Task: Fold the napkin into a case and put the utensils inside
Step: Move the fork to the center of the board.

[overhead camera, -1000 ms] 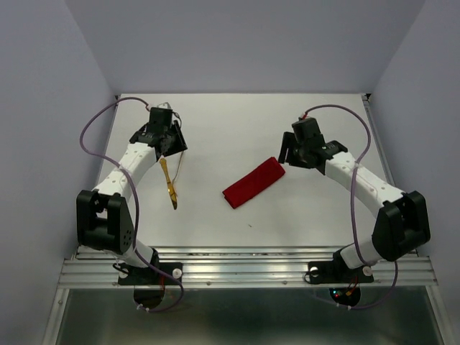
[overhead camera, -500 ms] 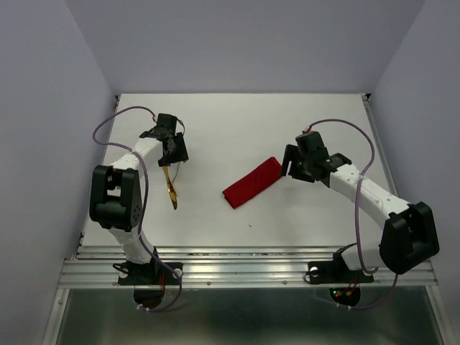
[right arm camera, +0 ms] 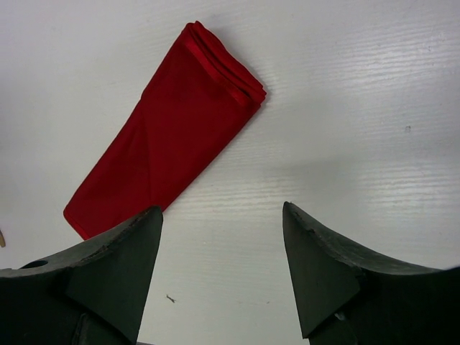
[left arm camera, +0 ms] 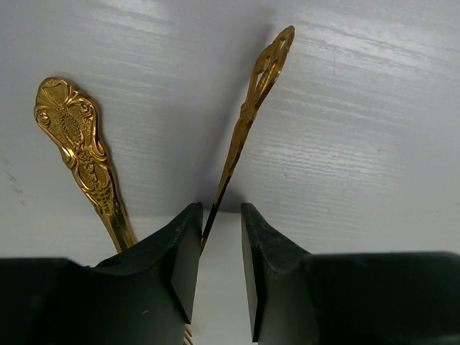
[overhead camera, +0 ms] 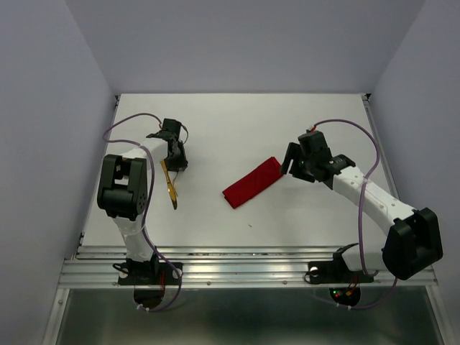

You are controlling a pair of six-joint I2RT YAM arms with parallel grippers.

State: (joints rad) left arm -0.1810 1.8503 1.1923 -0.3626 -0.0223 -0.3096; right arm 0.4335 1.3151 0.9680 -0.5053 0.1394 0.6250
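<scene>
The red napkin [overhead camera: 253, 182] lies folded into a narrow case mid-table, also seen in the right wrist view [right arm camera: 165, 136]. My right gripper [overhead camera: 289, 164] hovers open by its far right end, and its jaws [right arm camera: 221, 208] have only table between them. Two gold utensils lie left of centre [overhead camera: 170, 185]. In the left wrist view, one utensil [left arm camera: 75, 140] lies flat with its ornate handle showing. The other utensil [left arm camera: 251, 108] stands on its thin edge and runs to the left fingertip. My left gripper [left arm camera: 219, 208] is narrowly open around it, with bare table showing up to the right finger.
Lavender walls [overhead camera: 50, 108] close in the white table [overhead camera: 237, 122] on three sides. A metal rail [overhead camera: 244, 269] runs along the near edge by the arm bases. Purple cables [overhead camera: 118, 129] loop off both arms. A small dark speck [overhead camera: 250, 225] lies near the front.
The left arm's elbow has swung in and its gripper has edged nearer over the utensils. Its jaws widened and then narrowed again. The right gripper has shifted slightly toward the front.
</scene>
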